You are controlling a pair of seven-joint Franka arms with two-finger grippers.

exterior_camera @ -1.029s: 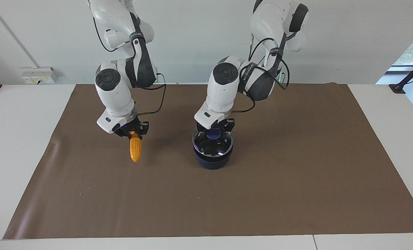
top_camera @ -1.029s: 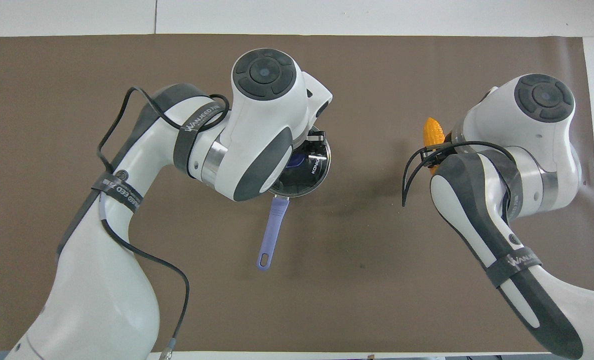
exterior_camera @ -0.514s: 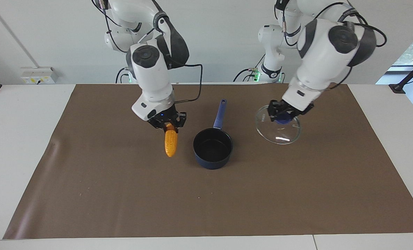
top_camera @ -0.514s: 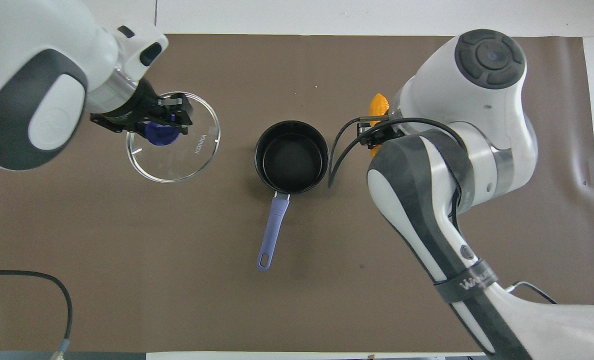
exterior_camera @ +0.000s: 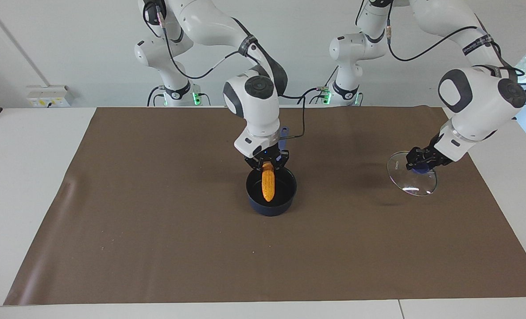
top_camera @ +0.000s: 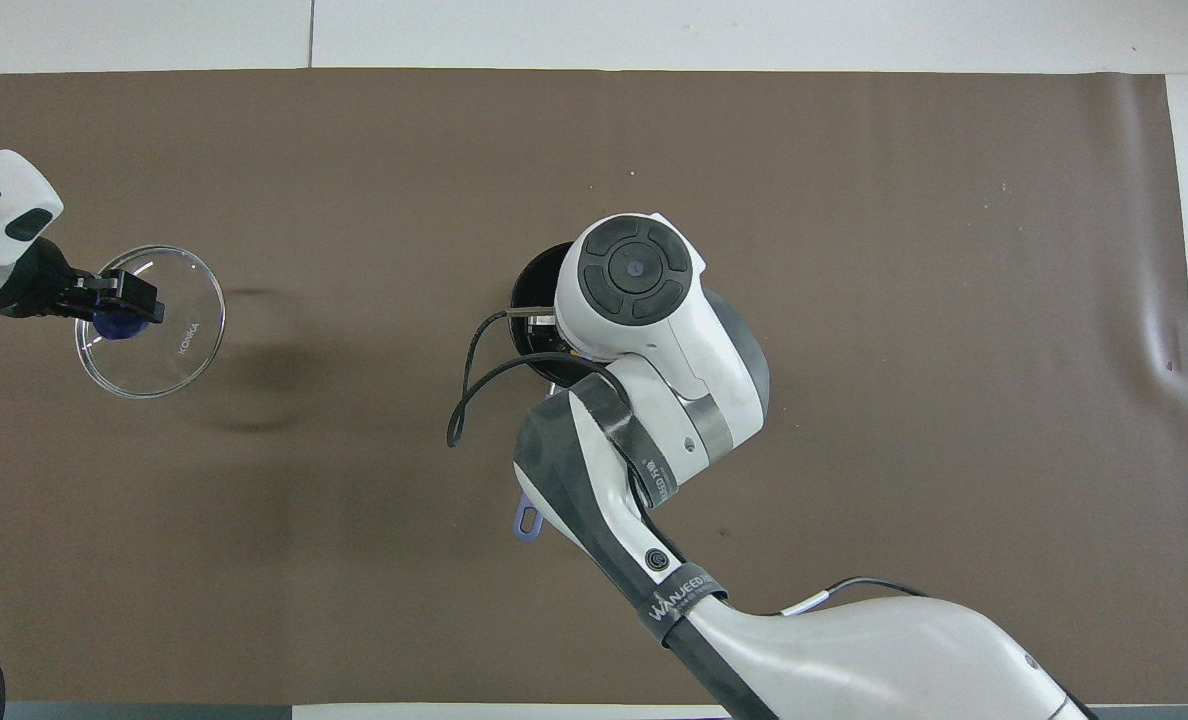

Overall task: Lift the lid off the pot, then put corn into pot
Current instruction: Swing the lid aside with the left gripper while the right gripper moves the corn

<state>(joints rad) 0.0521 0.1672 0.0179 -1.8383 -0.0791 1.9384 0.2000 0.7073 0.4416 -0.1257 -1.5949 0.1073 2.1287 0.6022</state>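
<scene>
**Corn held over the open pot; lid carried aside**

Facing view. The right gripper (exterior_camera: 267, 163) is closed on the thick end of the corn (exterior_camera: 268, 185), which hangs tip-down over the mouth of the pot (exterior_camera: 271, 191). Half a second ago the corn hung beside the pot, toward the right arm's end of the table; it is now centred over the black inside. Whether the tip touches the bottom cannot be told. The pot stands uncovered at the middle of the brown mat (exterior_camera: 156, 230), unmoved. The left gripper (exterior_camera: 420, 162) is clamped on the knob of the lid (exterior_camera: 412, 179), holding the glass tilted over the mat at the left arm's end, further from the pot and lower than before.

Overhead view. The right arm covers most of the pot (top_camera: 529, 290); only part of the rim and the handle's end loop show, and the corn is hidden. The left gripper (top_camera: 124, 305) grips the lid (top_camera: 159, 330) by its knob near the mat's edge; earlier the lid hung closer to the pot.
</scene>
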